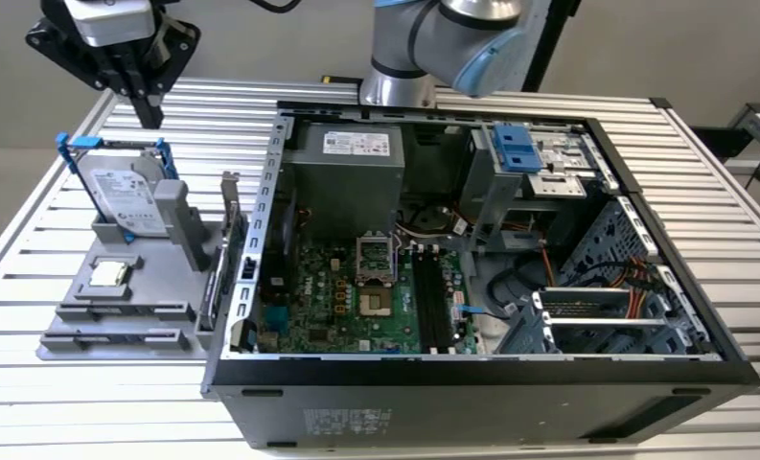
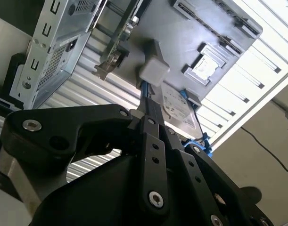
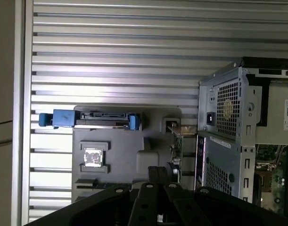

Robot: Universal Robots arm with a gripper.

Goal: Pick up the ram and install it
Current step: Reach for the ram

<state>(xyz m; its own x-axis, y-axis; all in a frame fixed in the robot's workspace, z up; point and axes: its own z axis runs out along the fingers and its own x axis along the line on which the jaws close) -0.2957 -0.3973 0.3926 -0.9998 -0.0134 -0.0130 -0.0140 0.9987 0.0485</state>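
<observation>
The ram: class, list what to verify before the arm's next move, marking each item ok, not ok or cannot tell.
1. Ram stands on edge at the grey fixture, free to take: ok.
2. Gripper carries nothing: ok.
3. Gripper lined up over the ram: not ok; it hangs near the hard drive.
4. Motherboard's black slots look empty: ok.
5. Computer case side open: ok.
</observation>
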